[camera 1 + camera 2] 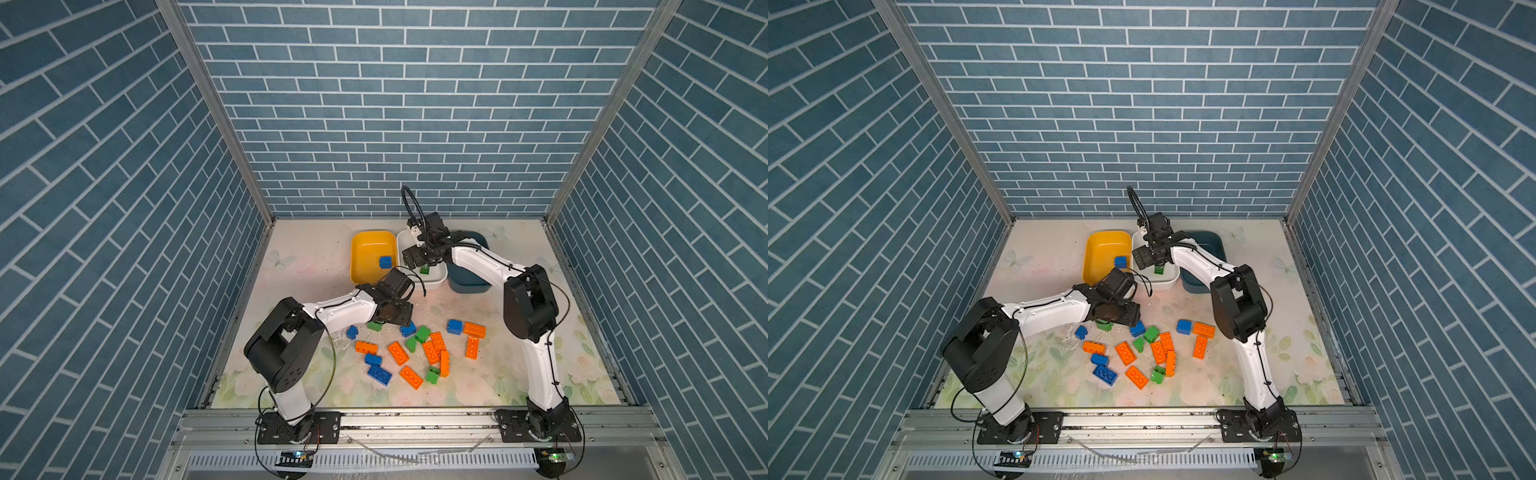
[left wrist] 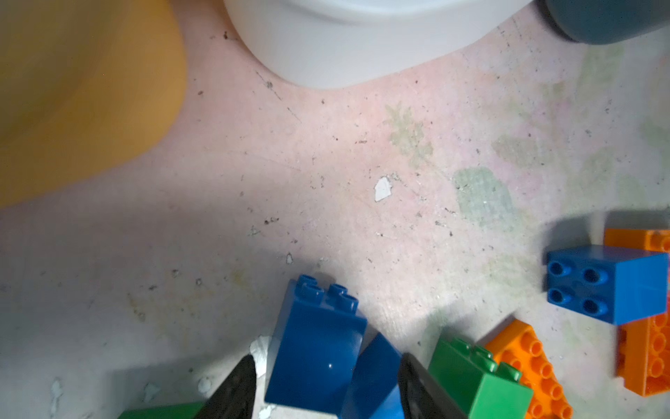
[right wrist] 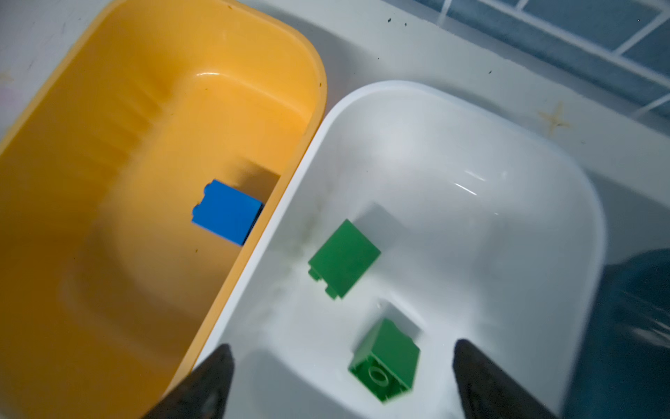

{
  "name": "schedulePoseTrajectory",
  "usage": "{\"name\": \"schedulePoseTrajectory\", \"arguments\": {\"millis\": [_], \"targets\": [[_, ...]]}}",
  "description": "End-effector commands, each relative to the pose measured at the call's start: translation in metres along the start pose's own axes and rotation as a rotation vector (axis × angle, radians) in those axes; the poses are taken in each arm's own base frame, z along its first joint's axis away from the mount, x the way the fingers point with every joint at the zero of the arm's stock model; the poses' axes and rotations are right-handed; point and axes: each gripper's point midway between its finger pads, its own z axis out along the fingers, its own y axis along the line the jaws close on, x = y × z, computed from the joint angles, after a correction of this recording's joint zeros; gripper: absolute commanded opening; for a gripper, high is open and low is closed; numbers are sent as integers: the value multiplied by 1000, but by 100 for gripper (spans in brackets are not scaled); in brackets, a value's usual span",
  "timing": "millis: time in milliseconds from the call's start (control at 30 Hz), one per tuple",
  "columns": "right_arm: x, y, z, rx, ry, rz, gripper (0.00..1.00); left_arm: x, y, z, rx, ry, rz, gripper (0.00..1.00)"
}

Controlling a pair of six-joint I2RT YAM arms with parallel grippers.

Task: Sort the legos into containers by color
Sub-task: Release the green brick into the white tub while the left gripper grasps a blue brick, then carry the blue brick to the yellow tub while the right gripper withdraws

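Observation:
My left gripper is low over the mat at the pile's back edge, near its middle. Its jaws straddle two blue legos lying side by side, one finger against them, the other a thin gap away. A green lego lies just beside them. My right gripper hangs open and empty over the white container, which holds two green legos. The yellow container holds one blue lego. The dark teal container stands to the right, partly hidden by the right arm.
Several orange, blue and green legos lie scattered on the floral mat nearer the front. Brick-pattern walls close in the sides and back; a metal rail runs along the front.

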Motion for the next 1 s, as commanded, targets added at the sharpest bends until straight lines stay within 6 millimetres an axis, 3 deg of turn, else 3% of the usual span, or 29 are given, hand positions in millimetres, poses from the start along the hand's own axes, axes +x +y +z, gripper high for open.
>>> {"name": "schedulePoseTrajectory", "arguments": {"millis": [0,267,533,800,967], "targets": [[-15,-4,-44,15,-111,64,99,0,1,3,-29,20,17,55],[24,-18,-87,85,-148,187,99,1,8,16,-80,54,8,49],[59,-40,-114,187,-242,312,99,4,12,26,-105,84,9,43],[76,-56,-135,260,-322,381,99,3,12,28,-116,96,10,24],[78,-60,-141,270,-346,396,99,-12,10,9,-116,27,4,19]]}}
